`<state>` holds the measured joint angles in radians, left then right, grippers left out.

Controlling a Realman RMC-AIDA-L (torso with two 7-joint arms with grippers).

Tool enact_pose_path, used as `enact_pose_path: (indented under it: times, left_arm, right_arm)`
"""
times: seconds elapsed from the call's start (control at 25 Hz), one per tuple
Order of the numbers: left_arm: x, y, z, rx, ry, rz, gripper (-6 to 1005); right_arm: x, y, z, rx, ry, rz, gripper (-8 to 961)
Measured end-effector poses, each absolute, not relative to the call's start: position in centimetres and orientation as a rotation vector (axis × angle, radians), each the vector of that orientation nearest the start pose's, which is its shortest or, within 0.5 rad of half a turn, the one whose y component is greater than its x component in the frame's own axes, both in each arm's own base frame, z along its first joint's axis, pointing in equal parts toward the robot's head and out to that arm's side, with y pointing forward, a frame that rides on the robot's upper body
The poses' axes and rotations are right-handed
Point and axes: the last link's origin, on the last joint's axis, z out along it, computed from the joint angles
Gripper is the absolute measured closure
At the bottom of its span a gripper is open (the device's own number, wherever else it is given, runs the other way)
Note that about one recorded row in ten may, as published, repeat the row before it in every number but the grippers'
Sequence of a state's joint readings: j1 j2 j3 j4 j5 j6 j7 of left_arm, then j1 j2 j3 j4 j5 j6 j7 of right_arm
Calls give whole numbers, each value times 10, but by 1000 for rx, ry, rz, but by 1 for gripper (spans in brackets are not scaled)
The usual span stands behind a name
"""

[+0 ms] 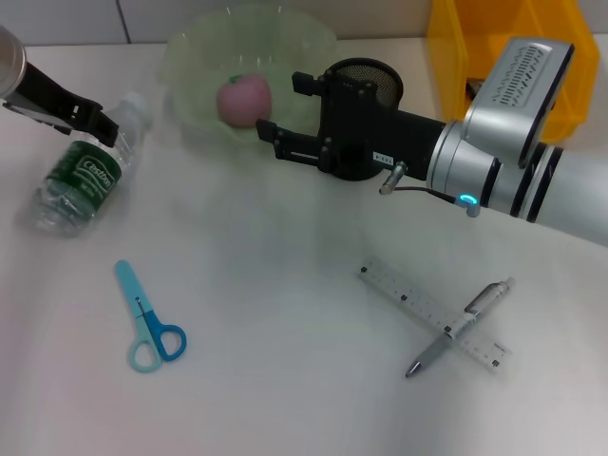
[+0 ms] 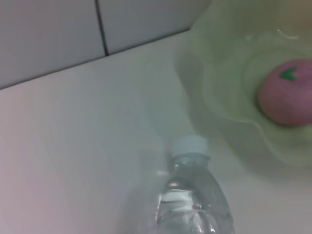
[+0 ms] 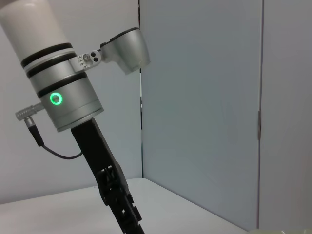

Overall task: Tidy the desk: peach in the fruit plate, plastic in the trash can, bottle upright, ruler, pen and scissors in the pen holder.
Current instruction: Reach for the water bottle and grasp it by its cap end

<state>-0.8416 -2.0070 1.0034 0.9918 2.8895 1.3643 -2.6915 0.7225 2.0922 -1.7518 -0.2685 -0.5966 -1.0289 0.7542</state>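
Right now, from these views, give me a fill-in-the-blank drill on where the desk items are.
1. The peach sits inside the green ____.
2. The water bottle is lying on its ____, with the left gripper near its cap end.
3. The pen lies across the ____.
4. The handles of the scissors are ____ in colour.
The right gripper hangs open beside the plate.

Missing words: plate; side; ruler; blue
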Motion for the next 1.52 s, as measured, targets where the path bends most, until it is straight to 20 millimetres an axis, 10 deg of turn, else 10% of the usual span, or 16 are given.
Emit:
enact_pose_path:
  times: [0.52, 1.52]
  left_arm:
    - [-226, 428, 50, -2166, -1186, 537, 193]
    - [-237, 427, 31, -2175, -1188, 591, 201]
  right_arm:
    - [184, 374, -97, -2498, 295, 842, 169]
    - [185, 373, -97, -2502, 293, 837, 169]
